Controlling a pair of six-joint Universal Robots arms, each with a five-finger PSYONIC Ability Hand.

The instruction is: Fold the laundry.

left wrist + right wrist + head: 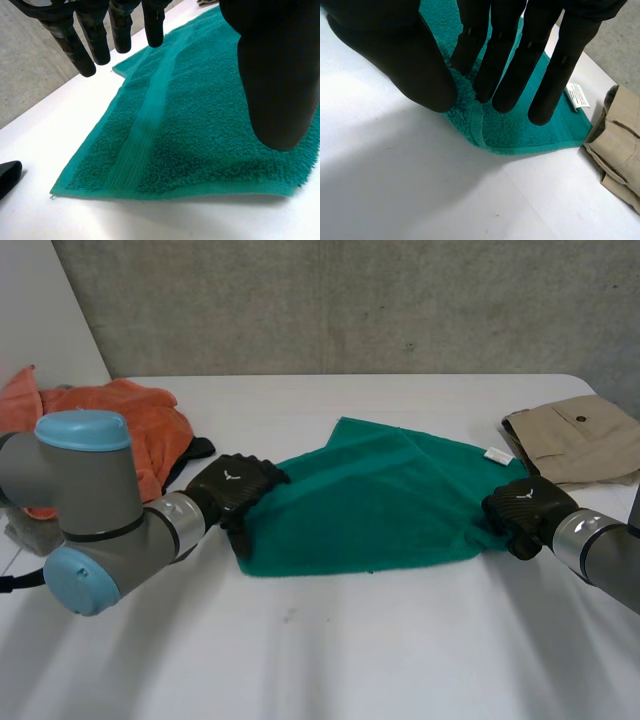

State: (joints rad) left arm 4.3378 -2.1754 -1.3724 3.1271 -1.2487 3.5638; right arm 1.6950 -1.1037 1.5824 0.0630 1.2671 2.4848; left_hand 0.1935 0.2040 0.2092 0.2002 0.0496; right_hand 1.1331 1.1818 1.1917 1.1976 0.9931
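Green towel (380,500) spread mid-bench (350,660), rumpled, no clean fold yet, I judge | orange garment (150,430) heaped by my left arm, unfolded | beige trousers (585,440) folded, far right | my left hand (232,485) open, fingers straight over towel's left edge | my right hand (520,510) pinching its right corner.
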